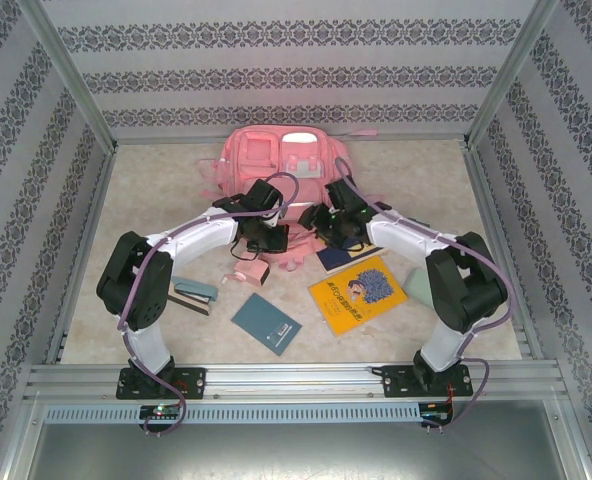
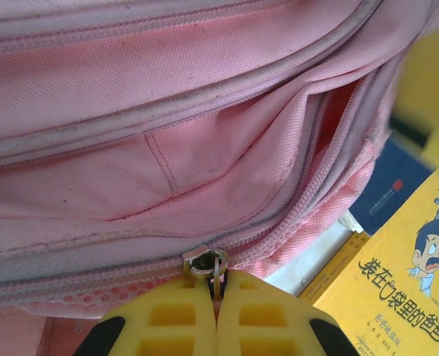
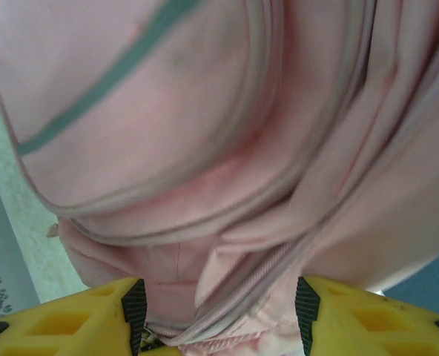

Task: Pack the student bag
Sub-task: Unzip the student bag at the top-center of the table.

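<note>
Nearest the arm bases, loose items lie on the bench (image 1: 446, 190): a teal notebook (image 1: 266, 323), a yellow book (image 1: 357, 293) and a teal stapler (image 1: 194, 293) on the left. Just beyond them are a small pink item (image 1: 248, 272) and a dark blue book (image 1: 344, 259), part-hidden under the right arm.

Further in, both arms reach to the near end of the student bag (image 1: 274, 165), which lies flat in the far middle of the bench, front pockets up, its far end close to the back wall. The left gripper (image 2: 218, 291) is pressed together, pinching the metal zipper pull (image 2: 207, 263) on the bag's near edge. The right gripper (image 3: 219, 326) has a bunched fold of the bag's fabric in view between its pads, but it is opening, not clamped on the bag.

The step in hand appears to be unzipping: the zip gapes at one side, showing a darker opening (image 2: 337, 111), but it seems too narrow for books. The next move likely calls for drawing the pull along the zipper track while the right arm holds the fabric taut
</note>
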Motion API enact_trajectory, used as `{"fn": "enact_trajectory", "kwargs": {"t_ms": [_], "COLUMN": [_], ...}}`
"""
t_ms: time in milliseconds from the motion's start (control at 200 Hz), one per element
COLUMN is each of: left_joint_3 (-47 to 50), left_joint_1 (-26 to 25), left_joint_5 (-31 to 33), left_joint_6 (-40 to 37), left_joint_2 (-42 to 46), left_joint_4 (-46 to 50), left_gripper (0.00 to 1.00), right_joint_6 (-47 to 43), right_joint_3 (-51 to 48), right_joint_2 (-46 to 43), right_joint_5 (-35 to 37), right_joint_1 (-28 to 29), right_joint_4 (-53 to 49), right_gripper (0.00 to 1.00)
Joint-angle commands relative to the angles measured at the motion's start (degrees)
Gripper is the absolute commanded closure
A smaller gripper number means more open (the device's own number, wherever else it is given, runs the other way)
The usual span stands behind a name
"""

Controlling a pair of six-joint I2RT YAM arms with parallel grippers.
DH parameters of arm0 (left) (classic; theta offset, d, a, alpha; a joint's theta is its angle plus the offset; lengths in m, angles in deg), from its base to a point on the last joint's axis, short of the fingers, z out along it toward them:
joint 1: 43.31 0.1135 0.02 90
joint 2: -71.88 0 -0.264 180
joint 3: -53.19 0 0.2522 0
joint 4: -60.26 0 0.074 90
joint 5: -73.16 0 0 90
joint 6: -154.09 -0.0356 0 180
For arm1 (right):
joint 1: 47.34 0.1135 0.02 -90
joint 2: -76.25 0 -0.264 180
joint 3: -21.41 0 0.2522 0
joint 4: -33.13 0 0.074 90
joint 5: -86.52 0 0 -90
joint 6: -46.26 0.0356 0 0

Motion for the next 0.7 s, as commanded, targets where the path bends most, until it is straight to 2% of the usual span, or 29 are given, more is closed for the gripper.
{"fn": "enact_trajectory", "kwargs": {"t_ms": [0,130,240,480,655,694], "left_joint_3": [-0.71,-0.39,-0.49,-0.09,-0.64,-0.86], "left_joint_1": [-0.59,-0.71,-0.75,-0.79,-0.75,-0.77], "left_joint_5": [-0.88,-1.04,-0.72,-0.59,-1.24,-1.50], "left_joint_6": [0.02,-0.09,-0.16,0.01,-0.35,-0.59], "left_joint_2": [0.30,1.20,1.66,1.84,1.45,1.25], "left_joint_4": [0.17,0.23,0.69,-0.04,-0.74,-0.61], "left_gripper": [1.00,1.00,1.00,1.00,1.00,1.00], "right_joint_6": [8.69,12.37,14.46,12.63,16.38,17.30], "right_joint_3": [-1.34,-0.88,0.35,-3.80,-4.88,-4.93], "right_joint_2": [1.11,3.56,5.41,-3.99,-3.89,-3.10], "right_joint_5": [1.62,2.10,0.43,6.28,3.40,2.55], "right_joint_1": [2.45,5.05,5.78,5.37,5.94,6.21], "right_joint_4": [2.91,4.24,3.36,-2.21,-1.56,-1.22], "right_gripper": [0.43,0.40,0.42,0.41,0.40,0.37]}}
